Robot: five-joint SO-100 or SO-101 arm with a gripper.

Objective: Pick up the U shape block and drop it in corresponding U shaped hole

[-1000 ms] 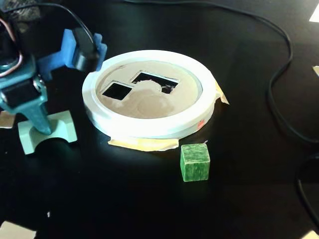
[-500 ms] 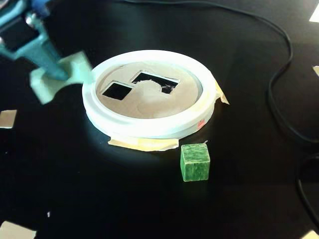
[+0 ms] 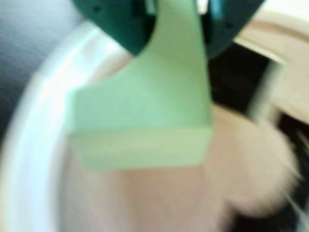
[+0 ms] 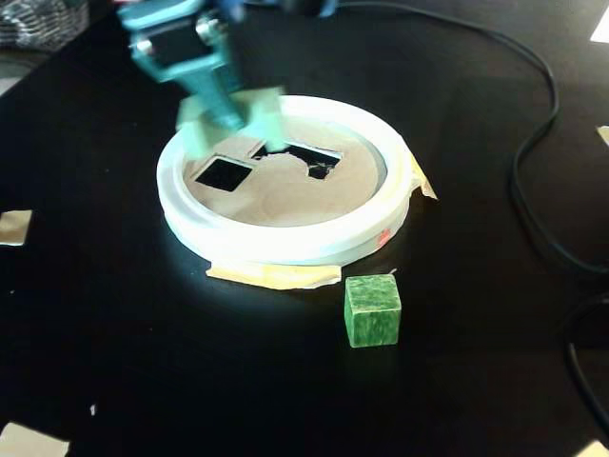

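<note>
- Far left in the fixed view, a woven basket (image 4: pixel 38 21) sits at the table's far corner, partly cut off by the frame edge.
- Left edge, a scrap of tan tape (image 4: pixel 13 227) lies on the black table (image 4: pixel 124 333); another scrap (image 4: pixel 29 442) shows at the near left corner.
- The teal gripper (image 4: pixel 226 112) hangs blurred over the far left part of the ring; its jaws pinch the light green U shape block (image 4: pixel 233 119). In the wrist view the block (image 3: pixel 145 116) fills the centre, one arm of it clamped between the dark teal jaws at the top, gripper (image 3: pixel 176 19).
- The block is lifted, above the board's left side, close over the cutouts, not resting in any of them as far as the blur allows.
- The white ring (image 4: pixel 285 243) encloses a brown board (image 4: pixel 285 195); its rim also curves down the left of the wrist view (image 3: pixel 34 145).
- In the board, a square hole (image 4: pixel 223 174) lies left, and an irregular U-like hole (image 4: pixel 319 160) lies right of it, partly hidden by the block.
- Yellowish tape (image 4: pixel 276 276) pokes out under the ring's near edge.
- Near right of the ring, a dark green cube (image 4: pixel 372 310) stands on the table, apart from the ring.
- Far right, a black cable (image 4: pixel 519 171) curves across the table.
</note>
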